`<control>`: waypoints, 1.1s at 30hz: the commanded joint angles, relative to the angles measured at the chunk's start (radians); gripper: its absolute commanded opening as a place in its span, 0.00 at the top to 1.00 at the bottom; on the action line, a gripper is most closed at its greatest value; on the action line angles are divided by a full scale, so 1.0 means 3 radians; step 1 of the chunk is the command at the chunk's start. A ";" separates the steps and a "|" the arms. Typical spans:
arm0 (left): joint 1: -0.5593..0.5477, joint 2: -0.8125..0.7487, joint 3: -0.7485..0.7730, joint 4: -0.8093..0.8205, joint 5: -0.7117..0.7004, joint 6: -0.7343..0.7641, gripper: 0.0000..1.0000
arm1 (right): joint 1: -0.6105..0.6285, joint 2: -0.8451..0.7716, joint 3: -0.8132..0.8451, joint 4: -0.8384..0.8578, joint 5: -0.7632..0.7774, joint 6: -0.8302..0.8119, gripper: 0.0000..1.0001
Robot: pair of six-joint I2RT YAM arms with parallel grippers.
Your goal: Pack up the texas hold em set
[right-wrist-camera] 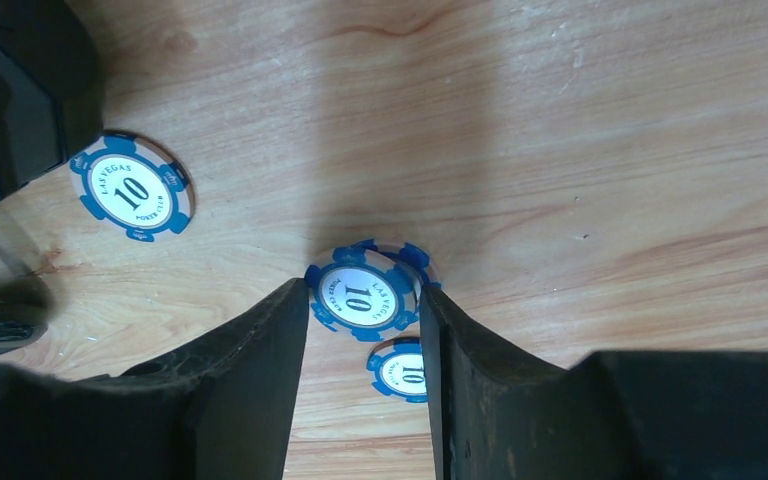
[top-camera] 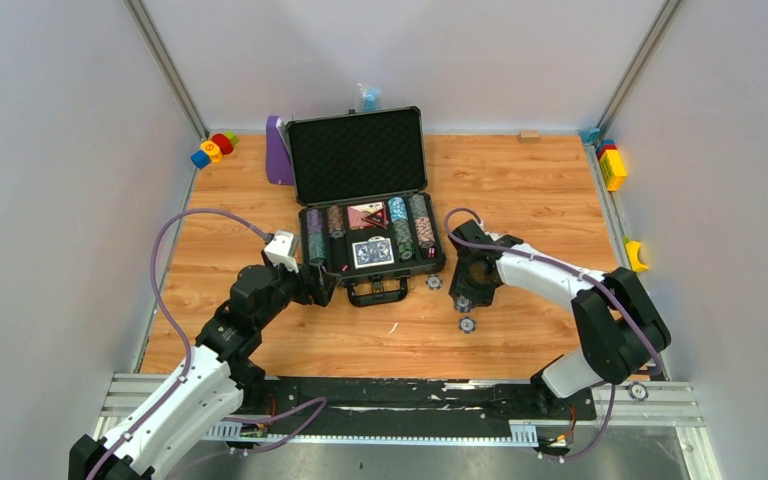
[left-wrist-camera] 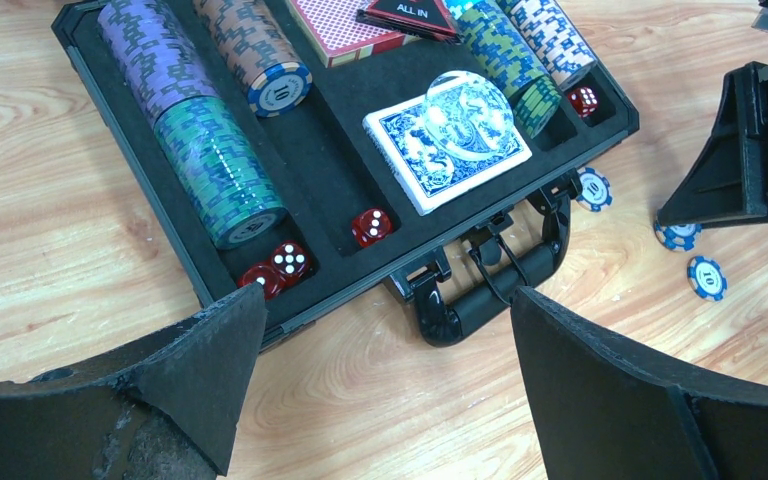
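The right gripper (right-wrist-camera: 363,302) has a blue-and-white striped chip (right-wrist-camera: 360,292) marked 10 between its fingertips. The left gripper (left-wrist-camera: 388,298) is gaping wide, framing the briefcase (left-wrist-camera: 325,165) handle.

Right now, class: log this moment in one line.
left gripper: open, empty, beside open dark grey hard case; right gripper: jaws bracketing blue-and-white striped poker chip, grip unclear; packing: unfinished
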 commanded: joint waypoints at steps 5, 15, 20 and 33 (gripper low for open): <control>-0.0006 -0.0018 -0.0011 0.0143 0.0039 0.0043 0.00 | -0.0057 -0.0104 -0.0010 -0.0004 0.0023 0.0024 0.37; -0.0008 -0.0015 -0.0009 0.0144 0.0042 0.0045 0.00 | 0.0035 -0.0068 0.0098 -0.0076 0.0081 -0.0248 0.22; -0.0010 -0.0020 -0.0012 0.0139 0.0041 0.0045 0.00 | 0.0225 0.0199 0.0255 -0.0184 0.0200 -0.0378 0.19; -0.0008 -0.0028 -0.0013 0.0133 0.0041 0.0046 0.00 | 0.0125 0.0483 0.0288 -0.0264 0.0143 -0.0513 0.27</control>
